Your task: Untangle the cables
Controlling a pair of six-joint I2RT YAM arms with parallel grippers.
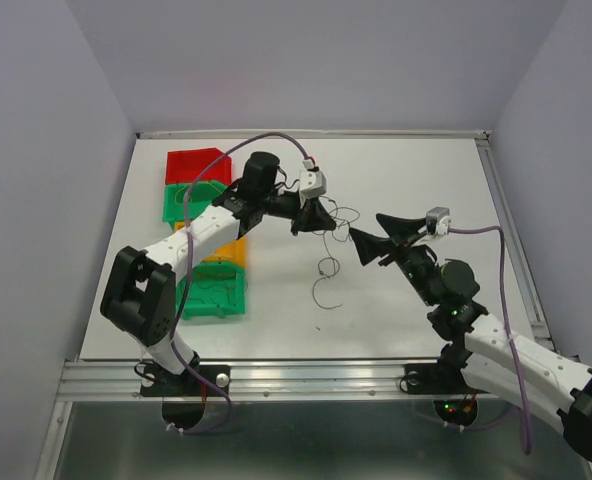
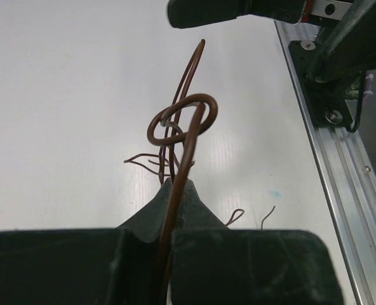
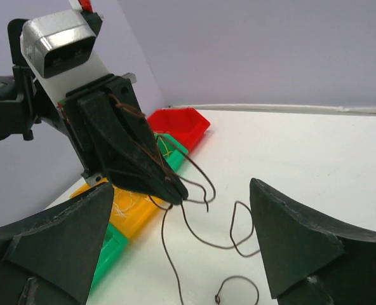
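Brown cables (image 2: 189, 159) (dark), white table (image 1: 426, 180), red bin (image 1: 198, 163).

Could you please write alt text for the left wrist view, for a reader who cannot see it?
The left gripper, shut, pinches thin brown cables that rise in a loop over the white table. A finger of the open right gripper shows at the top edge, a metal rail at right.
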